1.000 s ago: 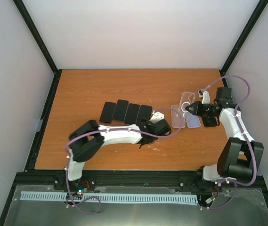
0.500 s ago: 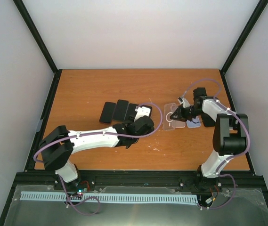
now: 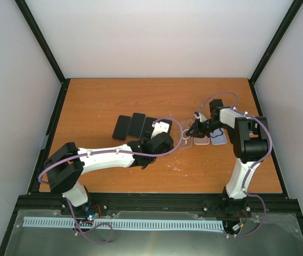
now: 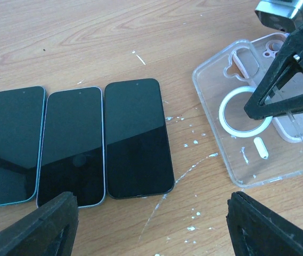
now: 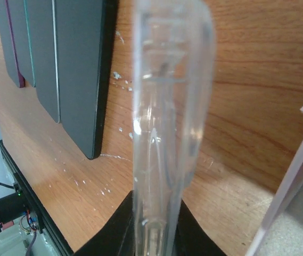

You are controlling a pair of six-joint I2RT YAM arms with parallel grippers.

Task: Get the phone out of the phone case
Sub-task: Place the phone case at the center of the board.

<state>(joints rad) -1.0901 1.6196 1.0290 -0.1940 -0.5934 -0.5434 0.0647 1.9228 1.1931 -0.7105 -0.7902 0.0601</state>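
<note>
Right gripper [image 3: 195,131] tight on the clear phone case [image 4: 279,160] edge; left gripper [image 4: 151,228] spread wide above three dark phones [image 4: 71,146].

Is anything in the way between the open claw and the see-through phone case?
Nothing visible is. The left claw hovers open, with only bare table between it and the clear case. The dark phones lie off to one side. The right claw pinches the case's far edge.

Low and long, left arm [image 3: 103,157] stretched from the worktop's near left corner toward its middle, left gripper [image 3: 162,129] fingers spread wide, right arm [image 3: 244,141] folded up by the right edge, right gripper [image 3: 194,130] fingers pinching the phone case [image 5: 167,106] rim.
</note>
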